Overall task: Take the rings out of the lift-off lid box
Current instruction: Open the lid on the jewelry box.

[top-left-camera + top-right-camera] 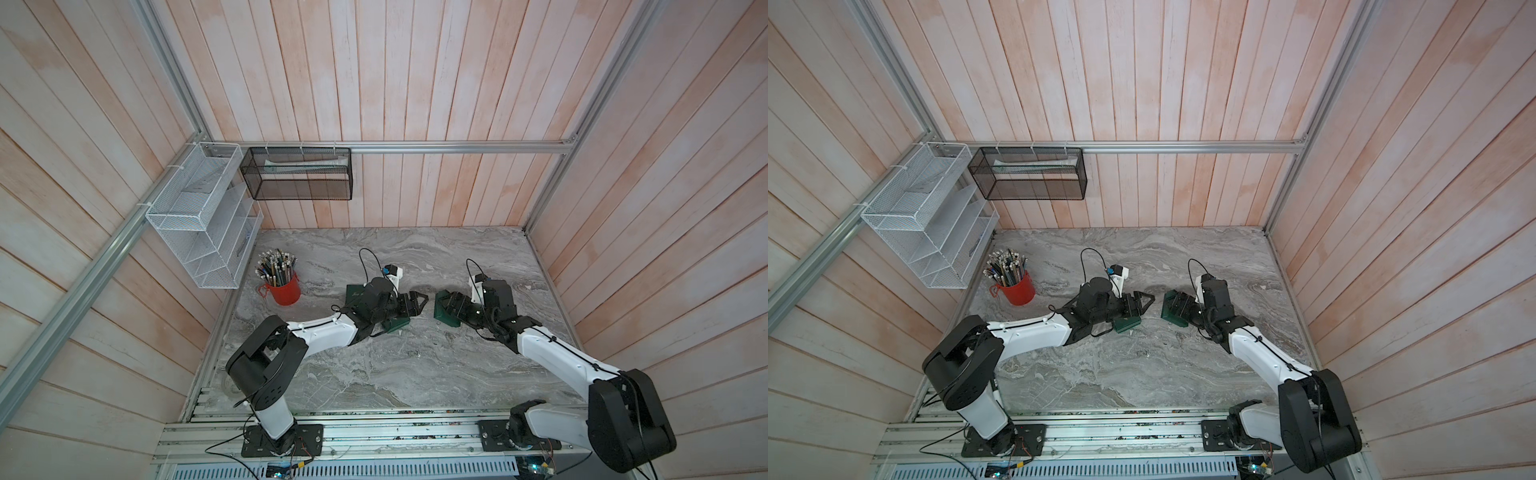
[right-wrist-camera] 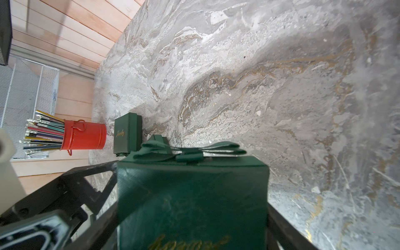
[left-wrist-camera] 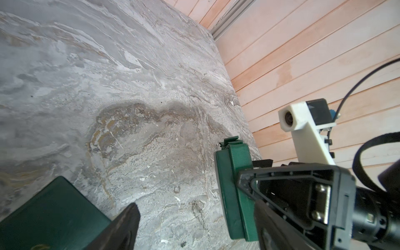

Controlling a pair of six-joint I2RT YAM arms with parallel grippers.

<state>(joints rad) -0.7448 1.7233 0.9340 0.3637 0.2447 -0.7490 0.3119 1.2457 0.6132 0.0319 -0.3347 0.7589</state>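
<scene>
My right gripper (image 1: 448, 306) (image 2: 192, 218) is shut on a dark green box (image 1: 440, 314) (image 2: 190, 194) with a ribbon bow and gold script, and holds it tilted just above the marble table (image 1: 415, 365). My left gripper (image 1: 417, 301) (image 3: 194, 229) faces it from the left, a little apart, open with nothing between its fingers. The held box (image 3: 231, 194) shows edge-on in the left wrist view. A second green piece (image 1: 397, 325) (image 3: 54, 212) lies under the left gripper. A third green box (image 1: 356, 292) (image 2: 126, 134) stands behind the left wrist. The rings are hidden.
A red cup (image 1: 286, 289) (image 2: 84, 135) full of pencils stands at the table's left, near the third green box. A white wire rack (image 1: 203, 220) and a black mesh basket (image 1: 297, 172) hang on the walls above. Wooden walls close the table's back and sides.
</scene>
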